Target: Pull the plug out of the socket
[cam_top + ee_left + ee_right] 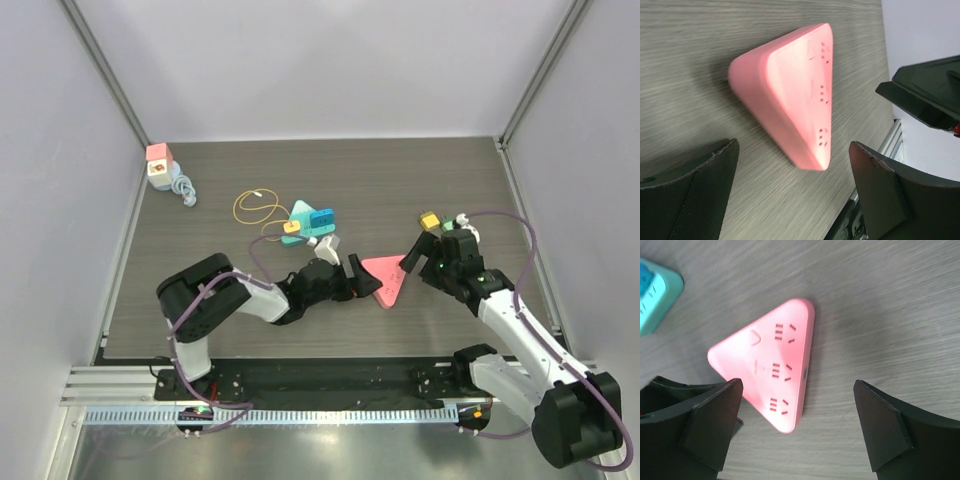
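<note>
A pink triangular socket [386, 280] lies flat on the table between my two grippers, with no plug in its holes. It also shows in the left wrist view [790, 95] and the right wrist view [770, 365]. My left gripper [360, 278] is open at its left edge, jaws wide and empty [795, 185]. My right gripper [413, 256] is open at its right corner, also empty [800, 425]. A teal triangular socket [312, 222] behind holds a blue plug [321, 218] and an orange plug [292, 227] with a yellow cable [256, 207].
A pink and white adapter [160, 165] with a coiled grey cable [184, 190] sits at the far left corner. A yellow block [430, 220] and a small green and white piece [462, 219] lie just behind my right gripper. The teal socket's corner shows in the right wrist view [655, 295].
</note>
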Tool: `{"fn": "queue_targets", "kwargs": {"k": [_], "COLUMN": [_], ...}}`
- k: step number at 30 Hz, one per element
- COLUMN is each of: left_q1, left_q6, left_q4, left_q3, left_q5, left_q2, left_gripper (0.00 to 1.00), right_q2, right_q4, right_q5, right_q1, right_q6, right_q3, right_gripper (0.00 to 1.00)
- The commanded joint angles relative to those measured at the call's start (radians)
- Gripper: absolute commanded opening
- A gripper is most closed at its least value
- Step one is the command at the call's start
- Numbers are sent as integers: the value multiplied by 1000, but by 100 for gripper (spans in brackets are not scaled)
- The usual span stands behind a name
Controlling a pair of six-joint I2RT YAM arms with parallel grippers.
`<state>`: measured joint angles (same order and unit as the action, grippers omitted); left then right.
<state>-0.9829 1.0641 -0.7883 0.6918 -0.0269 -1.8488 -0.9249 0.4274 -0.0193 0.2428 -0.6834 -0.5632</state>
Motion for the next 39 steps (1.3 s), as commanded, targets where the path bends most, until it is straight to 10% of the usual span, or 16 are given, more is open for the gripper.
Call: {"fn": "queue_targets", "kwargs": {"k": [1,6,12,23,39], "left_q1": [-7,-8,-11,-19,-37], "left_q6": [-32,-44,-116,-29,-84], "left_q4": [78,99,403,308,302], "left_q3": [-60,-214,-251,-417,-293], "left_q5": [-50,-99,-231,-278,-238], "left_q2": [88,319,586,679,519], "left_gripper": [89,56,57,56,61], "right_q2": [1,-63,-322,-681,-559], "right_q4": [45,-1,-73,-240,-167], "right_q5": [-25,-54,-125,-211,-423], "right_q1": [85,211,415,572,448], "right_q6": [-5,-42,-62,-150,-243], "right_q3": [-39,-109,-257,-431,-229], "right_gripper": [98,83,78,71,71]}}
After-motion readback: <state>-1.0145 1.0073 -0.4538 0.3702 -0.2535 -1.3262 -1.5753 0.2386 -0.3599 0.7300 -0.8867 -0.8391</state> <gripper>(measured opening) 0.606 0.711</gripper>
